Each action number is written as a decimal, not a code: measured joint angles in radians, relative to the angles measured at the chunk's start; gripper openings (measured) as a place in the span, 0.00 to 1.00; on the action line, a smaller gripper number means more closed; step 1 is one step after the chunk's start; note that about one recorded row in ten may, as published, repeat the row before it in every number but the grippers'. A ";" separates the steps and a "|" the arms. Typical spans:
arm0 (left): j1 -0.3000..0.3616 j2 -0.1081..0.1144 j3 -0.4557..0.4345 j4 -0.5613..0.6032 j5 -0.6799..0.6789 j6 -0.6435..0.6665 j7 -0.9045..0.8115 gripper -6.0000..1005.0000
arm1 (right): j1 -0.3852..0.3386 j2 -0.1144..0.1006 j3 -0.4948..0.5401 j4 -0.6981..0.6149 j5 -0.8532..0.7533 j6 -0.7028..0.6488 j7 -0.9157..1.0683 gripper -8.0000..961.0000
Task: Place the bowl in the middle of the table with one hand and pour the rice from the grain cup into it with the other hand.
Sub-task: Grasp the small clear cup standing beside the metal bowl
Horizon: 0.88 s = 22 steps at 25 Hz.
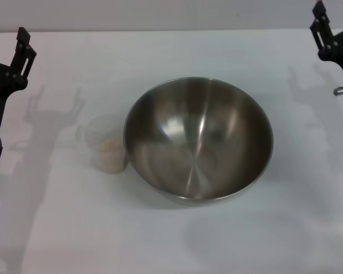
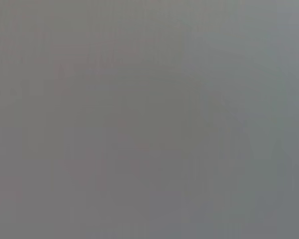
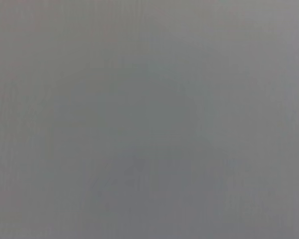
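Observation:
The steel bowl (image 1: 199, 138) sits upright near the middle of the white table (image 1: 74, 228), and its inside shows no grains. The clear grain cup (image 1: 107, 144) stands upright just left of the bowl, touching or almost touching its rim, with pale rice (image 1: 110, 153) in its lower part. My left gripper (image 1: 23, 48) is raised at the far left edge, well away from the cup. My right gripper (image 1: 321, 23) is raised at the top right corner, away from the bowl. Neither holds anything. Both wrist views show only plain grey.
The table's far edge (image 1: 160, 30) runs along the top of the head view. Shadows of the arms fall on the table left of the cup and at the right.

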 joint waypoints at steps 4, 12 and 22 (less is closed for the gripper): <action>0.000 0.000 0.006 -0.002 0.000 0.003 0.000 0.81 | -0.008 0.000 0.007 0.021 0.003 -0.039 0.003 0.56; 0.001 0.004 0.022 0.009 0.000 -0.002 0.000 0.81 | -0.005 0.000 0.021 0.054 0.009 -0.035 0.003 0.71; 0.121 0.008 0.165 0.033 0.000 0.084 0.001 0.81 | 0.002 -0.005 0.101 0.080 0.009 -0.043 -0.001 0.71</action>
